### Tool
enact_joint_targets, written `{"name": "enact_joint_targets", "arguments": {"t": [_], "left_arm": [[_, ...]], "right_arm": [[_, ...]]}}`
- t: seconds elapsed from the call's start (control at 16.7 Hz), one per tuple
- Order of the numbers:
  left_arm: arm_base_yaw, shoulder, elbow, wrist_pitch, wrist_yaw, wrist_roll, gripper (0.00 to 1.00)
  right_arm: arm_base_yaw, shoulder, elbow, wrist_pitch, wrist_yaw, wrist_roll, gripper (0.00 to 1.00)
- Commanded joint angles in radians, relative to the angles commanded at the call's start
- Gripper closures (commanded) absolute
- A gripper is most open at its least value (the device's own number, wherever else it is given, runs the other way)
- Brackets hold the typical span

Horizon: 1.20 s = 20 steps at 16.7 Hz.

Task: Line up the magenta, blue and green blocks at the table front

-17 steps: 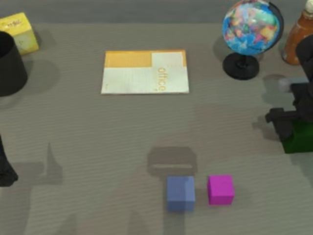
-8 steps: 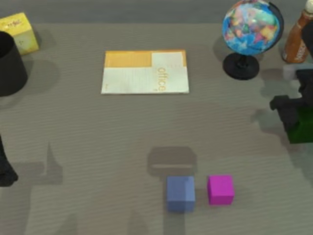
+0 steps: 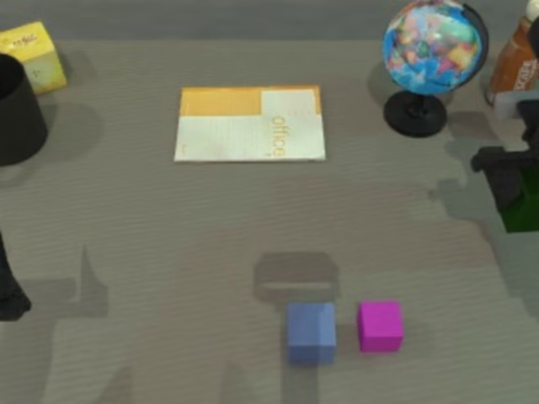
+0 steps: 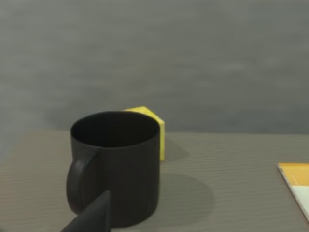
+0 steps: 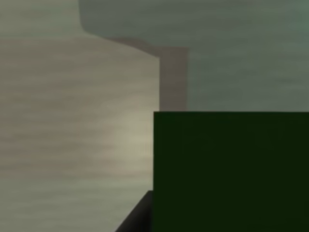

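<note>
My right gripper [image 3: 515, 195] is shut on the dark green block [image 3: 525, 215] at the table's right edge, above its shadow on the table [image 3: 168, 244]. In the right wrist view the green block [image 5: 231, 169] fills the lower part, with one dark finger [image 5: 140, 220] pressed against its side. The blue block [image 3: 311, 332] and the magenta block [image 3: 379, 326] sit side by side near the front, a small gap between them, blue on the left. My left gripper [image 3: 8, 296] is parked at the left edge, open, holding nothing.
An orange-and-cream book [image 3: 249, 124] lies at the back centre. A globe [image 3: 434, 50] and a brown bottle [image 3: 514, 71] stand at the back right, near the right arm. A black mug [image 3: 17, 109] and a yellow box [image 3: 34, 55] are at the back left.
The right gripper has carried the green block toward the back and farther right. The blue and magenta blocks and the left arm have not moved.
</note>
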State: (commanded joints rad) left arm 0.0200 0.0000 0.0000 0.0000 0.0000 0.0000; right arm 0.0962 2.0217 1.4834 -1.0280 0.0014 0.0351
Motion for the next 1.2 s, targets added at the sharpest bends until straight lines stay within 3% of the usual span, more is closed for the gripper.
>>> {"name": "enact_joint_targets", "arguments": {"t": [0.12, 0.3, 0.9, 1.02, 1.2], "left_arm": [[0.0, 0.0, 0.0, 0.0, 0.0, 0.0, 0.0], [0.0, 0.0, 0.0, 0.0, 0.0, 0.0, 0.0], [0.0, 0.0, 0.0, 0.0, 0.0, 0.0, 0.0], [0.0, 0.0, 0.0, 0.0, 0.0, 0.0, 0.0], [0.0, 0.0, 0.0, 0.0, 0.0, 0.0, 0.0]], "right_arm": [[0.034, 0.021, 0.033, -0.015, 0.0, 0.034, 1.0], [0.16, 0.087, 0.139, -0.067, 0.0, 0.163, 1.0], [0.814, 0.329, 0.591, -0.279, 0.007, 0.883, 1.0], [0.881, 0.347, 0.639, -0.298, 0.009, 0.952, 1.0], [0.907, 0.352, 0.658, -0.305, 0.01, 0.977, 1.0]]}}
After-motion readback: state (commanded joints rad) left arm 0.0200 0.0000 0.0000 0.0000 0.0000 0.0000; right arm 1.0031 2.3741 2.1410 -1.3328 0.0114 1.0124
